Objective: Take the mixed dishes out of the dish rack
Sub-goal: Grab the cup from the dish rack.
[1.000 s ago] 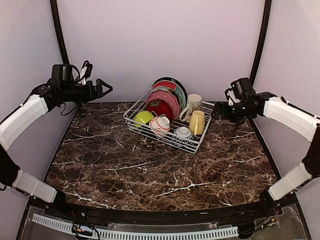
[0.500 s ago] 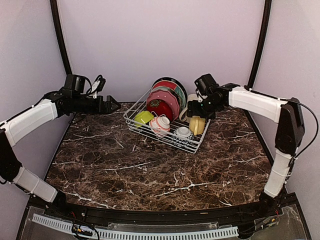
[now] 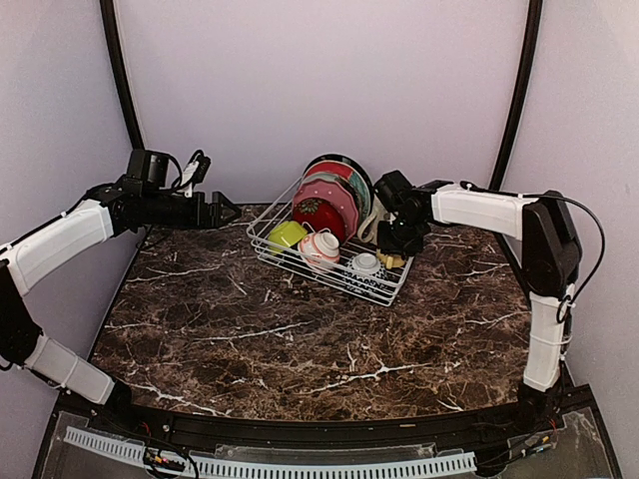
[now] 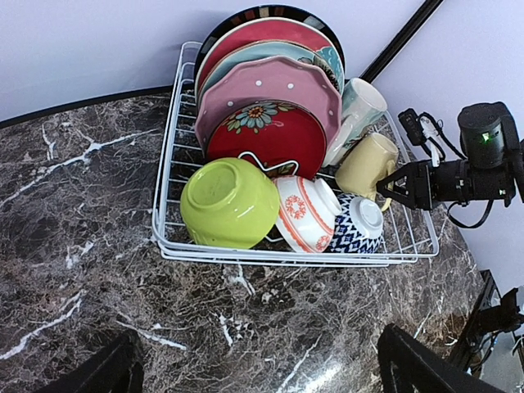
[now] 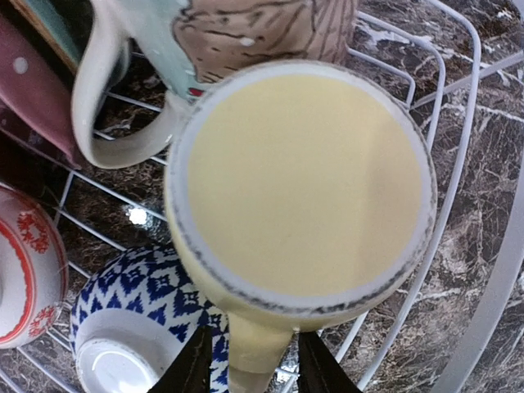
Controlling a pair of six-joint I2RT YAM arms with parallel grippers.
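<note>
Worktop (image 3: 300, 339) is dark marble with white veins. In the overhead view the left pincer (image 3: 228, 209) hangs at middle left, off the rack's left side and touching nothing. In its own camera its fingers (image 4: 413, 364) sit in the two bottom corners, so it's spread wide.

The white wire dish rack (image 4: 246, 256) sits upper centre of the worktop, turned a bit cornerwise. Front row: lime bowl (image 4: 229, 202) tipped over with its underside showing, red-and-white patterned bowl (image 4: 301, 214) right up against it, then a blue-and-white patterned bowl (image 4: 354, 228) upside down.

Just behind that one is the yellow mug (image 5: 303, 180), in the rack's right-hand end, one round end facing the wrist camera. The right pincer (image 5: 255, 364) is down there with one finger on each side of the mug's handle (image 5: 254, 348), the gap narrow. Honestly can't tell if it's squeezing or just straddling.

The beige mug (image 4: 358, 108) leans just behind the yellow one, against the plates. Farthest back, the plates stand on edge between the prongs: red plate (image 4: 266, 139) with a flower design in front, then pink plate (image 4: 270, 86), pale-green floral plate (image 4: 327, 59), second red plate (image 4: 262, 37), and a dark-rimmed plate (image 4: 270, 10) last, near the back wall.
</note>
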